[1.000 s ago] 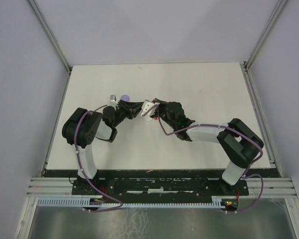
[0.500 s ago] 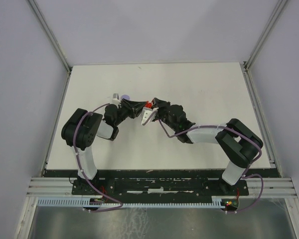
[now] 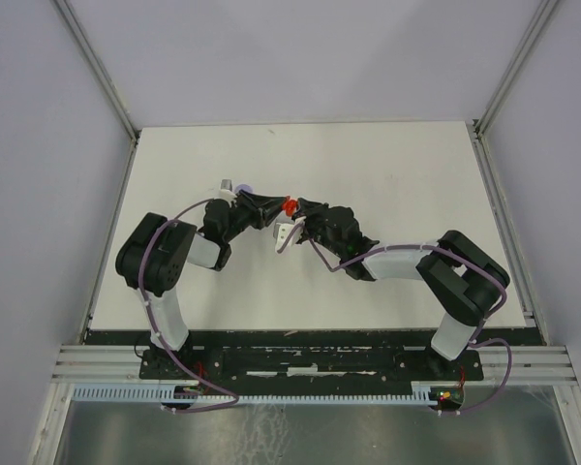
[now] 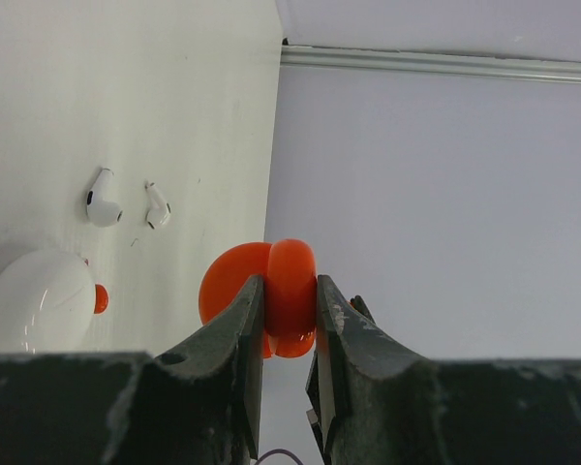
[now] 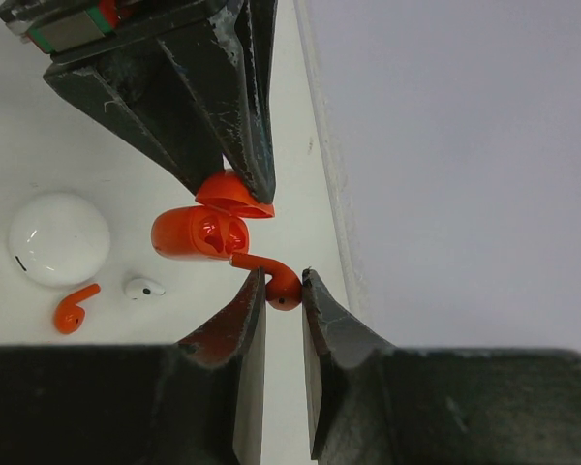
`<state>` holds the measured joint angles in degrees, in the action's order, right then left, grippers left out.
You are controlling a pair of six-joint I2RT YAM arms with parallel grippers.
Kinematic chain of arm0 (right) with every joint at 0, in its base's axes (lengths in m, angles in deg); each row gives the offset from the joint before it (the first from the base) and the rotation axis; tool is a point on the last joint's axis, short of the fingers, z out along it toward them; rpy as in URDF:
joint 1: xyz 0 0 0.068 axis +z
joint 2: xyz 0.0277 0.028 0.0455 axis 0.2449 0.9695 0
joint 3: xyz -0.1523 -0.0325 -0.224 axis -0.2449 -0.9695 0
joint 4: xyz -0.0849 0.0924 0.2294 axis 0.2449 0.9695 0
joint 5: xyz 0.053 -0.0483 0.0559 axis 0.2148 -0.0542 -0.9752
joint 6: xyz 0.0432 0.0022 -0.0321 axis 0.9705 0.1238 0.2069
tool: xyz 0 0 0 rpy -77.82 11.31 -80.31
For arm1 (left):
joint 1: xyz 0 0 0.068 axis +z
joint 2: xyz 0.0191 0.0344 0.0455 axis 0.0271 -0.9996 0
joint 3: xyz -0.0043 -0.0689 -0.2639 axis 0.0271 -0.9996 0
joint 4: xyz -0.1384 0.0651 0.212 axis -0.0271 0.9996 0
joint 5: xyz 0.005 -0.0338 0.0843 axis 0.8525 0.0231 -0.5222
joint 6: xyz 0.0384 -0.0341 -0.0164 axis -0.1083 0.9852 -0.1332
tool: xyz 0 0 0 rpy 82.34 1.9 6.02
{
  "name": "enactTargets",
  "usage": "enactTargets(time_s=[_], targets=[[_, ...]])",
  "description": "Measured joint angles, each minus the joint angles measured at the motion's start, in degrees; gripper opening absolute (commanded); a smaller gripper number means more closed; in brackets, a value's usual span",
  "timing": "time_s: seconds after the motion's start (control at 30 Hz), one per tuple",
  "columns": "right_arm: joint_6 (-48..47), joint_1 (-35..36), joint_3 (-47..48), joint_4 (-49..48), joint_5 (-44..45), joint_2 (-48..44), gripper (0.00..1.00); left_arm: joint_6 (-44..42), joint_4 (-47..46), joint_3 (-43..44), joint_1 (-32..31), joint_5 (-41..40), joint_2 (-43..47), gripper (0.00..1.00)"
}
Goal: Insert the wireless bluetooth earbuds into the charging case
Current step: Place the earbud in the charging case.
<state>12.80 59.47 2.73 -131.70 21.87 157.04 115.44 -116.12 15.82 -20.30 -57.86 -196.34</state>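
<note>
An open red charging case (image 4: 271, 295) sits between my left gripper's (image 4: 289, 283) jaws, which are shut on it above the table. In the right wrist view the case (image 5: 199, 234) shows its hollow inside with the lid (image 5: 234, 197) raised. My right gripper (image 5: 284, 276) is shut on a red earbud (image 5: 283, 285) whose stem tip touches the case's rim. From above, both grippers meet at the red case (image 3: 290, 205) mid-table. A second red earbud (image 5: 75, 308) and a white earbud (image 5: 143, 287) lie on the table below.
A white round case (image 5: 58, 237) rests on the table beside the loose earbuds. Two white earbuds (image 4: 102, 197) lie near it in the left wrist view. A lavender piece (image 3: 244, 191) sits behind the left gripper. Walls enclose the table.
Both grippers have moved only slightly. The right gripper has turned the red earbud at the open case, which now shows between them from above.
</note>
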Motion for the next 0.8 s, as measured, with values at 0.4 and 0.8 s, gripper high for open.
enactTargets(time_s=[0.4,0.8], targets=[[-0.5,0.0,0.0,1.7,-0.9,0.6,0.02,-2.5,3.5,0.6,-0.7,0.1,1.5,0.03],[-0.9,0.0,0.3,1.8,-0.9,1.4,0.02,-4.4,7.0,1.4,-1.2,0.9,2.7,0.03]])
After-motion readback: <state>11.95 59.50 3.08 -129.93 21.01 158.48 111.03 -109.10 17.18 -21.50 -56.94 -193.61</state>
